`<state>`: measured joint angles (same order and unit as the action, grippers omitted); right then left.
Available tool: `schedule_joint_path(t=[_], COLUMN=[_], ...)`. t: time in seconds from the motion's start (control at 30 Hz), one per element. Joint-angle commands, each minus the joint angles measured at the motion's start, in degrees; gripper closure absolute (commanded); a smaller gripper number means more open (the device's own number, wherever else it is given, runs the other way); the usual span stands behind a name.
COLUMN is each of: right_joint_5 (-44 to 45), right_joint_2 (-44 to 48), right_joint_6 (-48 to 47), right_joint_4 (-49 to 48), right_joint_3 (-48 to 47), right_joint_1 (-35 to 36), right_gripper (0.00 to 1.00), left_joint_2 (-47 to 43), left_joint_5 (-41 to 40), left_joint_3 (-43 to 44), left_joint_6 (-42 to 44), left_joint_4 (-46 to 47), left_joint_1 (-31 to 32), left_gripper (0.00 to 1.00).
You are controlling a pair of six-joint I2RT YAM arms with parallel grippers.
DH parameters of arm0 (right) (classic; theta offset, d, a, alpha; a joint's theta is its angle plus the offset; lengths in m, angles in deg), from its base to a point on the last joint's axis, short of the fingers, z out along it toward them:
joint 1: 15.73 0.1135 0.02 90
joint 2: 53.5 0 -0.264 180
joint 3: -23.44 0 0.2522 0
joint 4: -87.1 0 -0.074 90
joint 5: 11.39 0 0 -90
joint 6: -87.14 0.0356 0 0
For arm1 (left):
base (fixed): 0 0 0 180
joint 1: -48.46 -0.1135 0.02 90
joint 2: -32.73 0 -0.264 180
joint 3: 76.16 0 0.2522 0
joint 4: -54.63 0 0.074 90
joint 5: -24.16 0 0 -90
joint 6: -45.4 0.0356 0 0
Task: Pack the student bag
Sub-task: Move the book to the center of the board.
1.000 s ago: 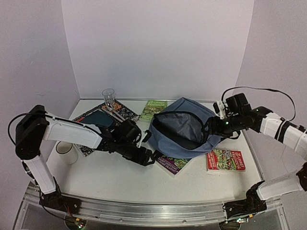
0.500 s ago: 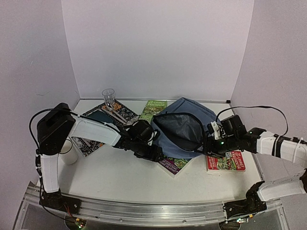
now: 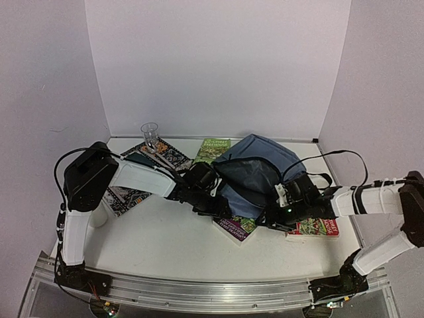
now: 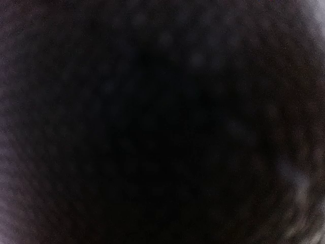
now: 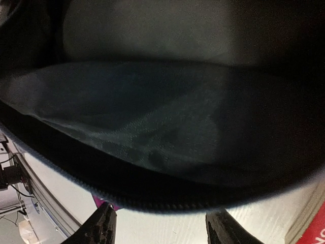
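Observation:
The student bag [image 3: 257, 165], grey-blue and rounded, lies mid-table with its dark zippered mouth facing the front. My left gripper [image 3: 216, 201] presses into the bag's left side. Its wrist view is filled with dark blur, so its jaws are hidden. My right gripper [image 3: 269, 214] is low at the bag's front right edge. In the right wrist view its fingertips [image 5: 104, 230] stand wide apart over the white table. The bag's zipper rim [image 5: 152, 197] runs just beyond them, and the bag's inside [image 5: 152, 117] fills the view. Nothing sits between the fingers.
A purple-and-green book [image 3: 235, 227] pokes out from under the bag's front. A red book [image 3: 317, 227] lies under my right forearm. A green book [image 3: 212, 150] and a patterned book [image 3: 142, 161] lie at the back left, with a clear glass [image 3: 150, 134] on the patterned one.
Both arms closed in on the bag. The left gripper slid right into its left side. The right arm dropped and moved left to the front rim. The bag's mouth has sagged flatter.

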<state>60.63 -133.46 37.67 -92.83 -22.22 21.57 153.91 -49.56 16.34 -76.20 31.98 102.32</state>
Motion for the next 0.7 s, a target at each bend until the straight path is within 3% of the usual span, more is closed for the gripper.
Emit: schedule_joint_path(t=[0.0,0.2,0.4,0.67], right_joint_5=[2.3,1.1,-1.8,5.7], right_joint_2=[-4.6,-10.8,-17.5,-13.2], right_joint_6=[2.3,1.1,-0.3,-3.8], right_joint_4=[-4.5,-5.3,-3.4,8.6], right_joint_3=[-0.9,-5.8,-14.8,-20.4], right_joint_1=[2.5,7.9,18.4,20.5], right_gripper=[0.41,0.41,0.45,0.37], left_joint_2=[-0.6,-4.8,-15.0,-25.8], left_joint_5=[5.4,8.4,5.1,3.3], left_joint_3=[0.3,-5.9,-16.0,-25.5], left_joint_6=[-1.1,-3.1,-4.9,-5.4], left_joint_4=[2.3,2.9,3.0,2.6], left_joint_1=[-0.4,-1.3,-4.6,-8.2], left_gripper=[0.39,0.36,0.29,0.24])
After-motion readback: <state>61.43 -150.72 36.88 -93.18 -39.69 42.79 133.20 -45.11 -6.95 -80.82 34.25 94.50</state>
